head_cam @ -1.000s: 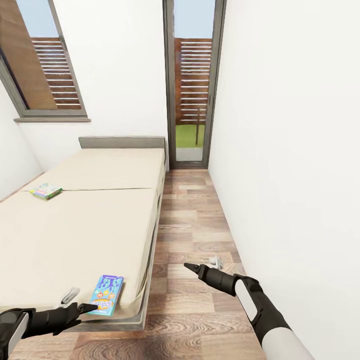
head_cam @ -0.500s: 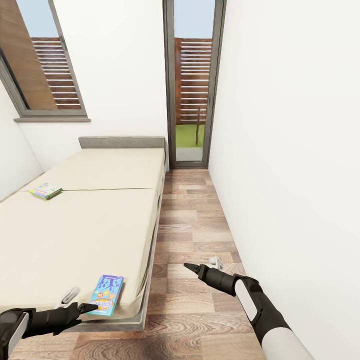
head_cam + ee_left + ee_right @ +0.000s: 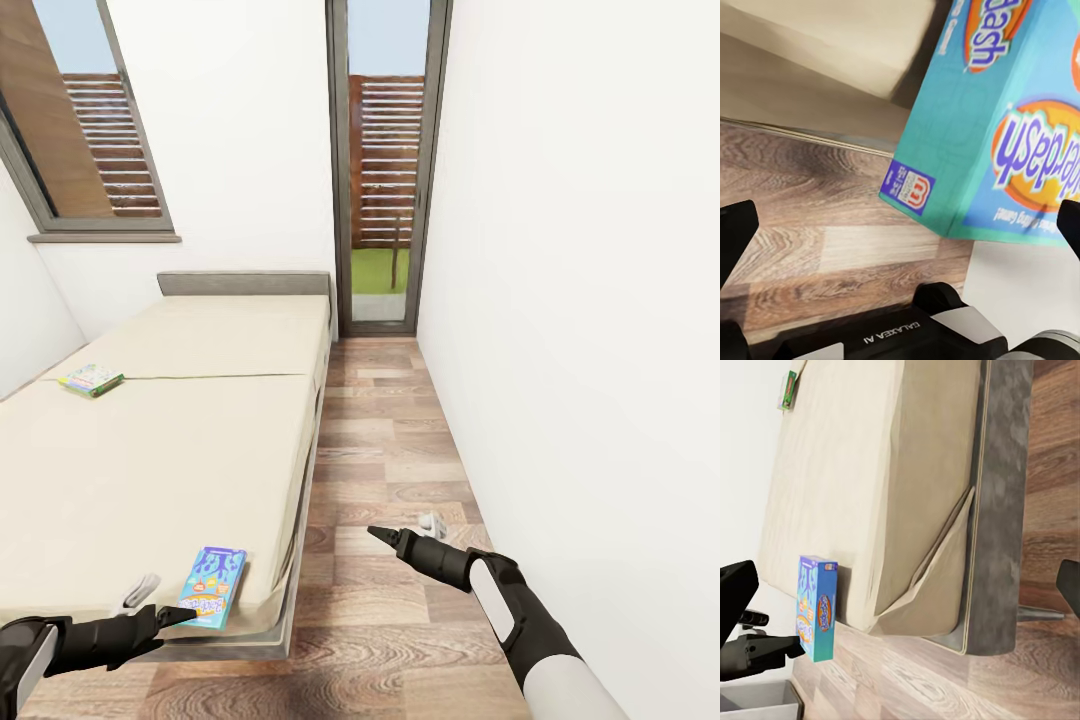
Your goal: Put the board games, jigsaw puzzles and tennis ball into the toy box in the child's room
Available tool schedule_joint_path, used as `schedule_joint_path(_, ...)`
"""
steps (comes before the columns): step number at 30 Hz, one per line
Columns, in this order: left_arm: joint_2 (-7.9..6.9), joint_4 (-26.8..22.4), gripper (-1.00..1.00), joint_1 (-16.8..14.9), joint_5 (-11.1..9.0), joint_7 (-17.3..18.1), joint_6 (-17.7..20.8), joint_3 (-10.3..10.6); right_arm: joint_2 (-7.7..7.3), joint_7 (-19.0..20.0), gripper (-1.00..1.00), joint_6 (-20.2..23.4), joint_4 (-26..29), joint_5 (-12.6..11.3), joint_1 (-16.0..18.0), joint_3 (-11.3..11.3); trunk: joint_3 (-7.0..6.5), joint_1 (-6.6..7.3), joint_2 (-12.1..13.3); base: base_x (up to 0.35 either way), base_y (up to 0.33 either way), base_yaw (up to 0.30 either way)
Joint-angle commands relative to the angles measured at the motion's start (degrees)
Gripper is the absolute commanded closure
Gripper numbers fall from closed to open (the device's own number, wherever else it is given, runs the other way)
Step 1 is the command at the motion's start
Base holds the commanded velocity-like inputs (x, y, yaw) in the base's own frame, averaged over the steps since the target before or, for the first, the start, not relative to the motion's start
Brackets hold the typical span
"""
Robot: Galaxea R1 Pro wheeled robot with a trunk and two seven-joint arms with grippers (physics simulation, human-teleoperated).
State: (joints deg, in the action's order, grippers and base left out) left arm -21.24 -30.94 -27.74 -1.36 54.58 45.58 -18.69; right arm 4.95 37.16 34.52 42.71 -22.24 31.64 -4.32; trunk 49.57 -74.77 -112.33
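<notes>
Here the blue board game (image 3: 997, 127) at the bed (image 3: 180, 440) corner reads "Balderdash"; "GALAXEA A1" marks the spread, empty left gripper (image 3: 900, 225). The right gripper (image 3: 378, 535), closure unclear, hangs beside the bed; a second game (image 3: 91, 380) lies farther up.

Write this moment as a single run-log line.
near board game at bed foot edge | left end effector open beside it | far board game untouched | right end effector over floor
</notes>
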Motion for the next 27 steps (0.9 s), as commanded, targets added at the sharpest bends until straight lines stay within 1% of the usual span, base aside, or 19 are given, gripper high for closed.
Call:
schedule_joint_path(1, 0.03, 0.00, -1.00, -0.03, -0.13, 0.09, 0.48, -0.13, 0.06, 0.11, -1.00, 0.43, 0.01, -0.17, 0.05, -0.25, 0.05, 0.01, -0.02, 0.000, 0.000, 0.000)
schedule_joint_path(15, 0.06, -0.18, -1.00, -0.03, -0.13, 0.17, 0.10, -0.13, 0.06, 0.15, -1.00, 0.40, 0.01, -0.17, 0.04, -0.25, 0.05, 0.01, -0.02, 0.000, 0.000, 0.000)
schedule_joint_path(20, 0.08, -0.24, -1.00, -0.03, -0.13, 1.32, -0.72, -0.04, 0.06, 0.14, -1.00, 0.44, 0.01, -0.17, 0.05, -0.25, 0.05, 0.01, -0.02, 0.000, 0.000, 0.000)
schedule_joint_path(23, 0.11, -0.25, -1.00, -0.02, -0.10, 2.42, -1.19, 0.46, 0.06, 0.14, -1.00, 0.44, 0.01, -0.17, 0.04, -0.25, 0.05, 0.01, -0.02, 0.000, 0.000, 0.000)
schedule_joint_path(27, 0.08, -0.26, -1.00, -0.02, -0.06, 4.05, -1.92, 2.15, 0.06, 0.16, -1.00, 0.44, 0.01, -0.17, 0.04, -0.25, 0.05, 0.01, -0.02, 0.000, 0.000, 0.000)
